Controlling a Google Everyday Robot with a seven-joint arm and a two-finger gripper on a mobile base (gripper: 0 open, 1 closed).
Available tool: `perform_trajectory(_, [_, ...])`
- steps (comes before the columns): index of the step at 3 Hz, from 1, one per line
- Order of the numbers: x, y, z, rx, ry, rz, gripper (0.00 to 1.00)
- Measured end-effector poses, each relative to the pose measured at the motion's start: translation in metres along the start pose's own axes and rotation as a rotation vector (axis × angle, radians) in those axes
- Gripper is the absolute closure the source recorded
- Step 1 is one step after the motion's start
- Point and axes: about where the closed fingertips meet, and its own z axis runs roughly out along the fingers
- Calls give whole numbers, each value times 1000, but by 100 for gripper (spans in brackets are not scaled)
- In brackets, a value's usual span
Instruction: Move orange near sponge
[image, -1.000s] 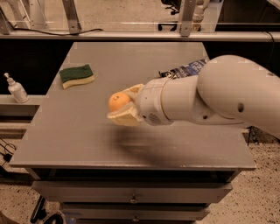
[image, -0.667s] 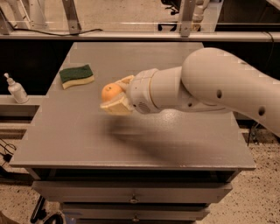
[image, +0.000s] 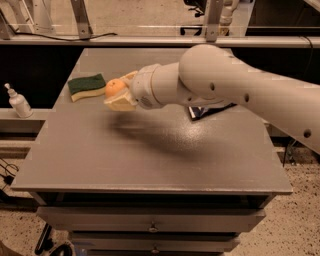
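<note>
The orange (image: 115, 88) is a small round fruit held between the pale fingers of my gripper (image: 119, 92), above the left part of the grey table (image: 150, 150). The gripper is shut on it. The sponge (image: 87, 86), dark green on top with a pale yellow layer, lies on the table just left of the orange, a small gap apart. My large white arm (image: 225, 90) reaches in from the right across the table.
A dark blue bag (image: 205, 110) lies mostly hidden under the arm at the table's right. A white pump bottle (image: 19, 101) stands on a lower shelf at the left. Drawers sit below the table's front edge.
My gripper has carried the orange left and toward the back of the table, from the middle to close beside the sponge.
</note>
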Motion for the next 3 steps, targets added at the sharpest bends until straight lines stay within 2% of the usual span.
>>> perform_trajectory(2, [13,-35,55,12,-4,33,100])
perform_trajectory(3, [23,-42,74,8,-1,60,100])
